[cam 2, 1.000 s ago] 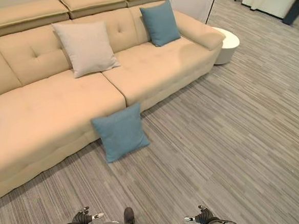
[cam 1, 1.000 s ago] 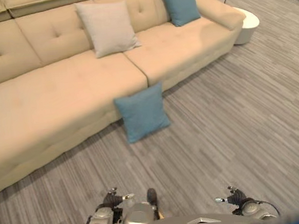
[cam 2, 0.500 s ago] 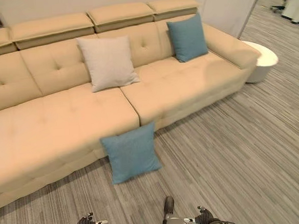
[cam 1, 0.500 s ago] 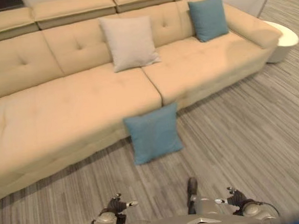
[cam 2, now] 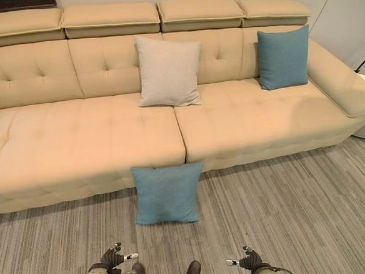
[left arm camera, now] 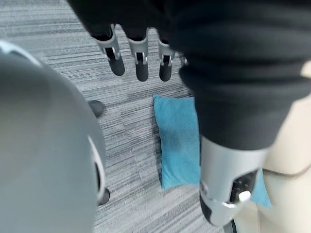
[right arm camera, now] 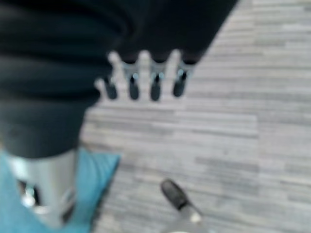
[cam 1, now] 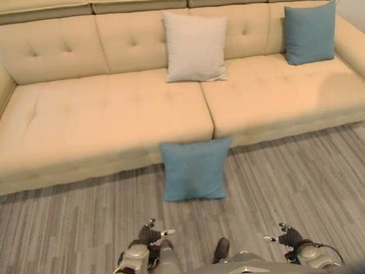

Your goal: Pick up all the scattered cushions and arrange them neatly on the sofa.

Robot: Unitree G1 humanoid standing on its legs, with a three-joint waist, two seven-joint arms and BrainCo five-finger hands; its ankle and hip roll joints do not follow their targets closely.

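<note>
**One blue cushion on the floor, both my robot hands empty**

I face the beige sofa straight on. A blue cushion stands on the grey striped floor, leaning upright against the sofa's front edge, just below the seam between the two seat sections. On the seat a pale grey cushion leans against the backrest near the middle, and a second blue cushion leans upright at the backrest close to the sofa's arm on my right.

My left robot hand hangs low over the floor, well apart from the floor cushion; its fingers are relaxed and nearly straight, holding nothing, with the thumb set apart. My right robot hand also hangs low on my right side, its fingers loosely extended in a row, empty, with bare floor beyond them.
</note>
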